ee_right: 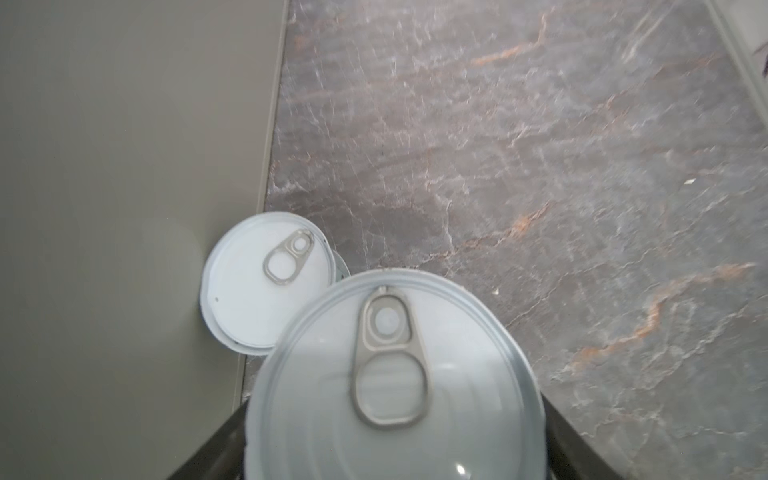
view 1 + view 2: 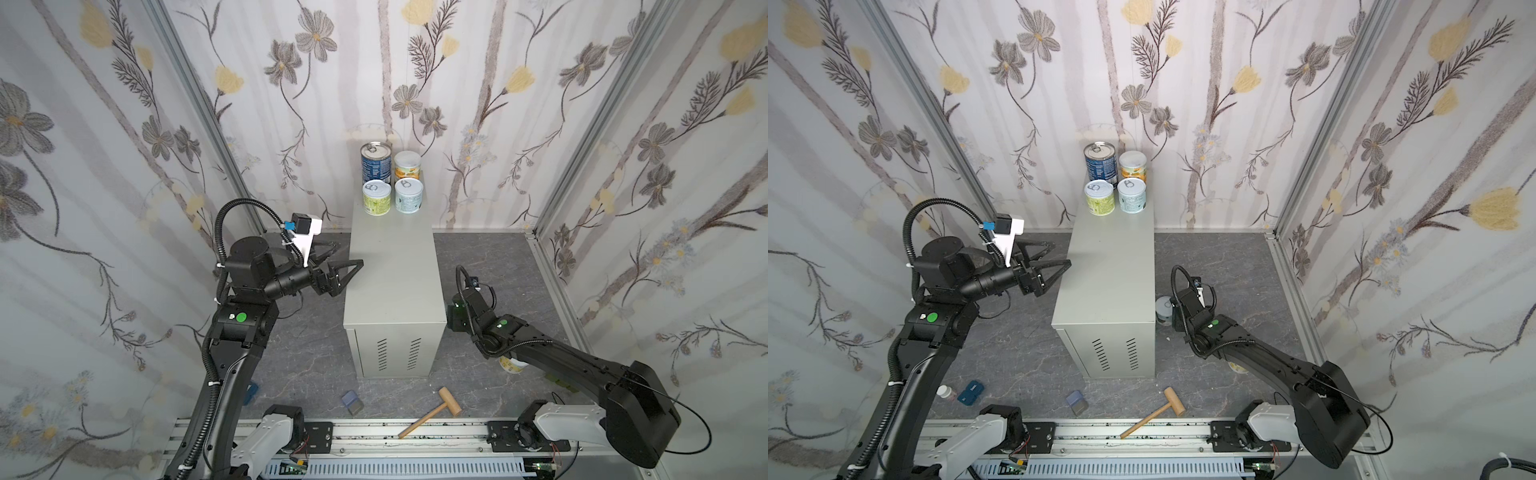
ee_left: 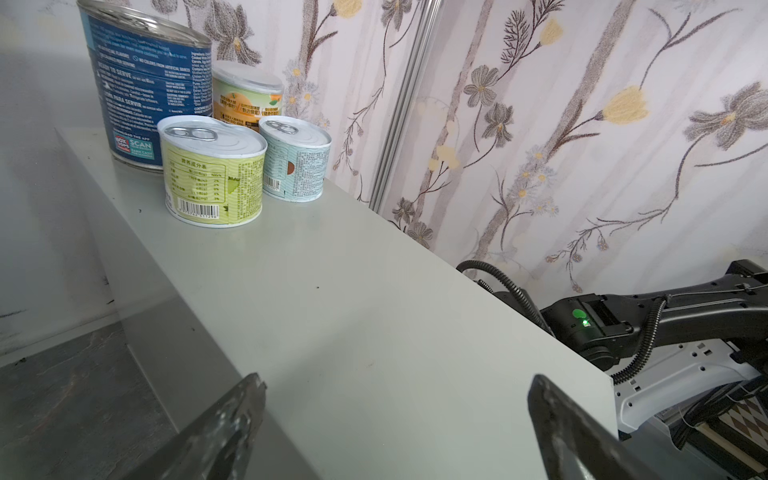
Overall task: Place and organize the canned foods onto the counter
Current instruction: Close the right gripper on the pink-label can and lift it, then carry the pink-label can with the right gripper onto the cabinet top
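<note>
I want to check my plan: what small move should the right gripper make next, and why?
Probably make sure the right gripper is closed firmly on the near can before any lifting. Its fingers flank that can, but whether they grip it is not clear; another can stands beyond it, beside the counter wall, so a loose can might slip and knock it.

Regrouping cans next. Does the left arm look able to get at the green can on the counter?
Probably yes: the left tool stands open at the edge of the counter, only bare top between it and the green can.

Left arm (image 2: 232,357) raised, elbow bent, jaws wide apart; right arm (image 2: 561,357) low, jaws flanking can (image 1: 390,374), grip not clear.
</note>
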### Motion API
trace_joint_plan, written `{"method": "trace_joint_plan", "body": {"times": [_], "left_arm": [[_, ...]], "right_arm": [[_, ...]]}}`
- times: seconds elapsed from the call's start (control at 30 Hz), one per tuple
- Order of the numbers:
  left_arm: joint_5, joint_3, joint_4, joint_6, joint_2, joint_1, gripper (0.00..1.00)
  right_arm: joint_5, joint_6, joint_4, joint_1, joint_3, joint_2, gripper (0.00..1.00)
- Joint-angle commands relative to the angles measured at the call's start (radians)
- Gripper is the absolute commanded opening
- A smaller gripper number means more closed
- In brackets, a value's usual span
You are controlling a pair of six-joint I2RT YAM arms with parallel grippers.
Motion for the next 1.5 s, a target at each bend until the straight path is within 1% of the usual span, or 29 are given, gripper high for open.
{"method": "trace_joint_plan", "body": {"times": [0.0,0.07,0.17,0.33,0.57,0.7,0.77,1.0,1.17,1.3,1.43,1.47], "left_arm": [[0.008,0.000,0.028,0.004,-0.005,0.001,1.00],[0.010,0.000,0.031,0.003,-0.007,0.001,1.00],[0.014,-0.005,0.047,-0.008,-0.009,0.001,1.00],[0.017,-0.006,0.048,-0.008,-0.016,0.001,1.00],[0.016,-0.006,0.047,-0.006,-0.022,0.001,1.00],[0.019,-0.008,0.047,-0.007,-0.023,0.001,1.00],[0.018,-0.008,0.050,-0.009,-0.024,0.001,1.00],[0.016,-0.009,0.050,-0.010,-0.027,0.001,1.00],[0.015,-0.011,0.050,-0.010,-0.030,0.001,1.00],[0.017,-0.014,0.057,-0.015,-0.036,0.002,1.00],[0.018,-0.017,0.063,-0.020,-0.041,0.003,1.00],[0.019,-0.018,0.067,-0.025,-0.041,0.002,1.00]], "right_arm": [[0.068,-0.095,-0.029,-0.003,0.073,-0.059,0.49],[0.058,-0.152,-0.057,-0.010,0.130,-0.095,0.49],[0.005,-0.234,-0.121,-0.033,0.250,-0.129,0.49],[-0.110,-0.357,-0.222,-0.047,0.453,-0.135,0.50],[-0.285,-0.442,-0.339,-0.042,0.689,-0.103,0.50],[-0.399,-0.483,-0.342,-0.024,0.761,-0.093,0.50],[-0.436,-0.493,-0.344,-0.012,0.789,-0.075,0.49],[-0.462,-0.528,-0.391,0.069,0.927,0.019,0.49],[-0.461,-0.541,-0.441,0.129,1.020,0.099,0.51],[-0.436,-0.556,-0.496,0.202,1.090,0.167,0.54],[-0.410,-0.570,-0.528,0.238,1.142,0.235,0.58],[-0.410,-0.571,-0.535,0.242,1.155,0.249,0.61]]}}
